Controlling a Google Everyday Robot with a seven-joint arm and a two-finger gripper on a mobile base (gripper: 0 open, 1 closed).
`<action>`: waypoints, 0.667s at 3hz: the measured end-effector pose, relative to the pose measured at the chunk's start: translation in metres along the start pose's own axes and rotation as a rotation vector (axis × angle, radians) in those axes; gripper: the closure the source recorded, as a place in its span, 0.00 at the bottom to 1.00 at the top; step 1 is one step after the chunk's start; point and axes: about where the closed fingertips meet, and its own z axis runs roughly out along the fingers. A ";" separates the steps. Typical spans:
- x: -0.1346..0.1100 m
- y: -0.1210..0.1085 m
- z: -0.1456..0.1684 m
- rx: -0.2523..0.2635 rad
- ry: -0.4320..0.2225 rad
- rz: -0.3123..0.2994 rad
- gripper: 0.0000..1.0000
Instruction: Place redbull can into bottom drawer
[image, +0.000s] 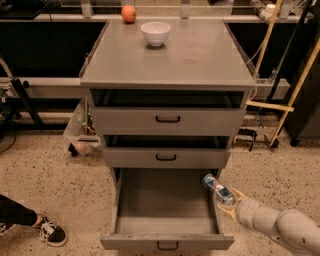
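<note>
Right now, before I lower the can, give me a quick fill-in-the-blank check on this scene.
The tool holds the redbull can at the bottom drawer's ____ side.
The bottom drawer stands pulled ____.
The white bowl and the orange sit on the cabinet's ____.
Missing words: right; open; top.
</note>
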 end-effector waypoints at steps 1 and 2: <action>0.038 -0.014 0.056 0.049 0.044 -0.002 1.00; 0.094 -0.021 0.153 0.101 0.109 -0.009 1.00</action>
